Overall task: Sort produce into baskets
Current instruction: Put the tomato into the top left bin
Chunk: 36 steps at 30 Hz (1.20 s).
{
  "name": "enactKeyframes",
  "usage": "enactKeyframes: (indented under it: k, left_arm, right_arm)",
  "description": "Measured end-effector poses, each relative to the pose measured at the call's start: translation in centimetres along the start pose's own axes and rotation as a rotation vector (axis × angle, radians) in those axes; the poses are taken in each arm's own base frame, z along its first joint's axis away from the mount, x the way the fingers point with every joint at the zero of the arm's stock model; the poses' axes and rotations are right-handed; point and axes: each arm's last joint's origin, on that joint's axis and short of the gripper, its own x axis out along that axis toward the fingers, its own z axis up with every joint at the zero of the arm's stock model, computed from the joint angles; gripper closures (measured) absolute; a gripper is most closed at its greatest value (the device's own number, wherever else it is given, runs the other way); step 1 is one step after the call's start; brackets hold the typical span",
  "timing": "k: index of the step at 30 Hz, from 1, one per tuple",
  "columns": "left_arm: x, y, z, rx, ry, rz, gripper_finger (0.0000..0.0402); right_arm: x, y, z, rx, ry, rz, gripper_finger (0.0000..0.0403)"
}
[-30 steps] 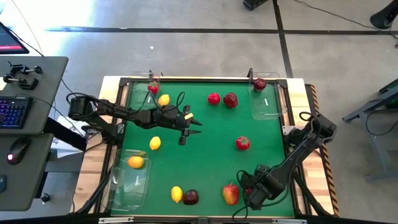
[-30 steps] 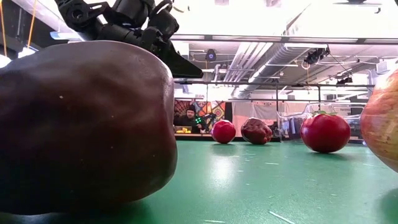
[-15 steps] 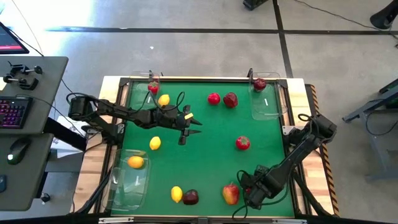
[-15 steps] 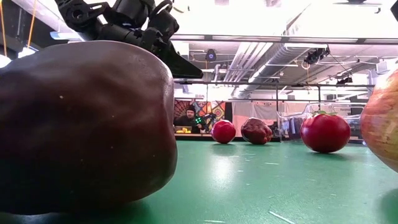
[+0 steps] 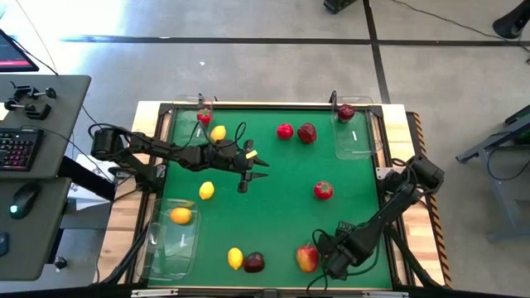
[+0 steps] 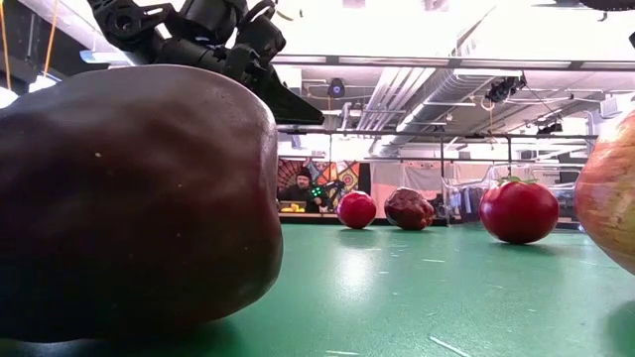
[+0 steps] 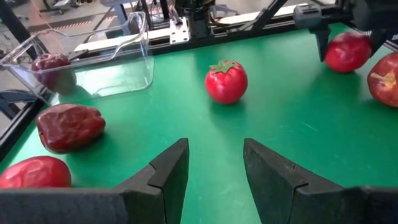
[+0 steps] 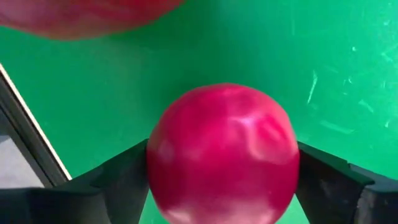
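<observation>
Bench [image 5: 273, 207]: three clear baskets hold one fruit each, a dark red apple in the far right one [image 5: 354, 132], a small red fruit far left, an orange lemon [image 5: 180, 216] near left. About nine pieces lie loose, so you have most left. Left hand [image 5: 248, 167]: fingers apart, empty, hovering mid-bench. Right hand [image 8: 222, 186]: low at the near edge, fingers touching both sides of a small red fruit [image 8: 222, 152].

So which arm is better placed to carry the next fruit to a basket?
The right arm. Its gripper has its jaws on both sides of a small red fruit near the table's front edge. The left gripper hangs open and empty over the green mat, with no fruit between its jaws.
</observation>
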Motion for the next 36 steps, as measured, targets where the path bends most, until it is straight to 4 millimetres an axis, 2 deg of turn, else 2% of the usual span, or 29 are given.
enactKeyframes:
  k: [6, 12, 17, 22, 28, 31, 36]
  left_arm:
    - [0.0, 0.0, 0.0, 0.02, -0.003, 0.001, 0.0259]
    - [0.0, 0.0, 0.1, 0.02, -0.006, 0.001, 0.0259]
    - [0.0, 0.0, 0.1, 0.012, -0.014, 0.003, 0.0259]
    - [0.0, 0.1, 0.4, 0.028, -0.043, 0.011, 0.0259]
    - [0.0, -1.2, 0.9, 0.226, -0.042, 0.046, 0.0259]
    - [0.1, -2.8, 1.2, 0.375, -0.011, 0.119, 0.0259]
    - [-0.2, -6.3, 1.8, 0.674, 0.056, 0.229, 0.0259]
  right_arm:
    - [-0.3, -0.6, 0.5, -0.016, 0.052, -0.009, 0.0112]
    - [-0.6, -1.2, 1.0, -0.026, 0.083, -0.013, 0.0117]
    - [-2.5, -2.4, 1.6, -0.039, 0.025, -0.022, 0.0118]
    - [-6.0, -4.3, 2.0, -0.085, -0.215, -0.117, 0.0119]
    - [-9.3, -7.2, 2.7, -0.08, -0.594, -0.254, 0.012]
    - [-9.5, -8.8, 3.2, -0.042, -0.741, -0.254, 0.012]
    - [-8.5, -11.9, 4.5, 0.021, -0.956, -0.142, 0.012]
